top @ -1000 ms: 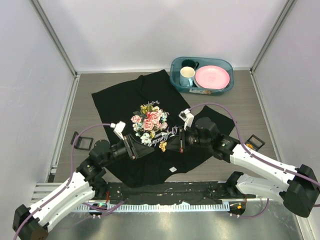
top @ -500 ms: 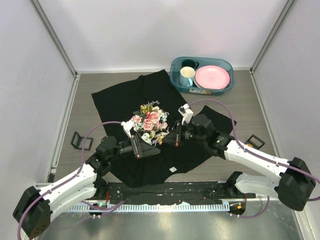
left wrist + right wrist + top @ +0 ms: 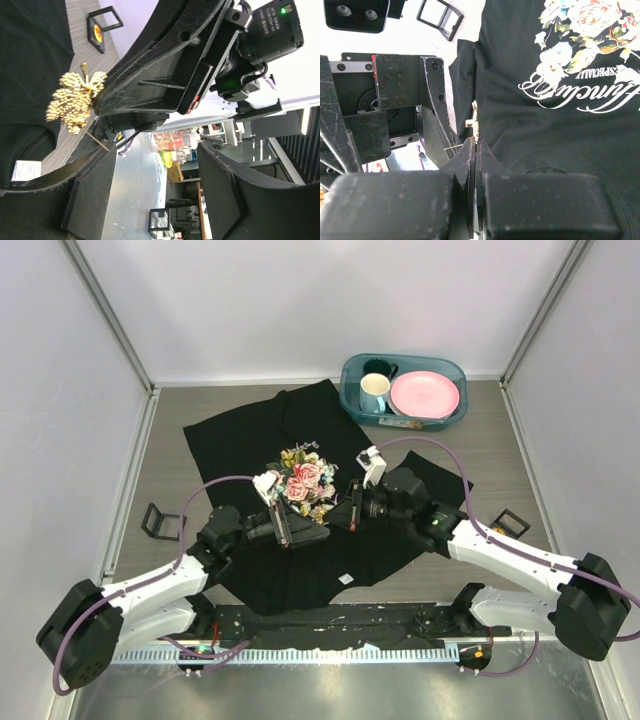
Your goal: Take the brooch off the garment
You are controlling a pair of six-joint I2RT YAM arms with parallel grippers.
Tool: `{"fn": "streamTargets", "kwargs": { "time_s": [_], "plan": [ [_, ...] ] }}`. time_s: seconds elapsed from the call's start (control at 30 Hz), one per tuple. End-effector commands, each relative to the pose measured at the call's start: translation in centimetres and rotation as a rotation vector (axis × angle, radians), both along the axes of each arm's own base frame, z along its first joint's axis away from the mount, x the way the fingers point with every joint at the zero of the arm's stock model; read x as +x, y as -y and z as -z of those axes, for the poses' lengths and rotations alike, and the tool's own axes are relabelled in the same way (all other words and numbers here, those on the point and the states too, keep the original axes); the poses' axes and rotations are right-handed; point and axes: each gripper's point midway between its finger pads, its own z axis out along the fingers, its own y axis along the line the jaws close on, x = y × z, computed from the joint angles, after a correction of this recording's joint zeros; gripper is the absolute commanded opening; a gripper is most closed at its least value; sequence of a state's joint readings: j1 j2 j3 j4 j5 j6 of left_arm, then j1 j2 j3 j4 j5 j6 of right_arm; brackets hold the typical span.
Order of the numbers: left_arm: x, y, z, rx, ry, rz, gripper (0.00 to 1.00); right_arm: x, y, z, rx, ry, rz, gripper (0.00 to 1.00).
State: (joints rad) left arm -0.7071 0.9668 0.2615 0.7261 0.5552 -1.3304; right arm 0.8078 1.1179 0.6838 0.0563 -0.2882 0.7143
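Note:
The brooch [image 3: 75,102] is a small gold leaf-shaped pin, seen edge-on in the right wrist view as the brooch [image 3: 476,126]. My right gripper [image 3: 476,144] is shut on it, holding it well above the garment [image 3: 250,435], a black T-shirt with a rose print spread on the table. The brooch's thin pin juts out bare with no cloth on it. My left gripper [image 3: 155,195] faces the right one [image 3: 343,518] from close by, open, with nothing between its fingers [image 3: 95,195]. From the top view the left gripper [image 3: 300,532] sits over the middle of the shirt.
A teal bin [image 3: 452,367] holding a mug and a pink plate stands at the back right. Small black square frames lie on the table at left [image 3: 163,522] and right [image 3: 512,523]. A white label [image 3: 345,578] sits near the shirt's near hem.
My left gripper has reached forward and right toward the right gripper, and its jaws have spread wider. The right gripper shifted slightly left, still shut on the brooch.

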Motion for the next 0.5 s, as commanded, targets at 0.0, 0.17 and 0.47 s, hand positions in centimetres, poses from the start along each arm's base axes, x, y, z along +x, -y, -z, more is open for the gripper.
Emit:
{"fn": "streamTargets", "kwargs": {
  "time_s": [0.0, 0.17, 0.47],
  "plan": [
    [-0.3, 0.6, -5.0, -0.142, 0.101, 0.037, 0.70, 0.7, -0.4, -1.9, 0.050, 0.048, 0.017, 0.01],
    [0.2, 0.7, -4.9, -0.146, 0.092, 0.012, 0.70, 0.2, -0.1, -1.7, 0.049, 0.045, 0.008, 0.01],
    [0.8, 0.8, -4.5, -0.124, 0.093, -0.009, 0.70, -2.2, 0.0, -2.2, 0.100, 0.044, -0.093, 0.01]
  ]
}}
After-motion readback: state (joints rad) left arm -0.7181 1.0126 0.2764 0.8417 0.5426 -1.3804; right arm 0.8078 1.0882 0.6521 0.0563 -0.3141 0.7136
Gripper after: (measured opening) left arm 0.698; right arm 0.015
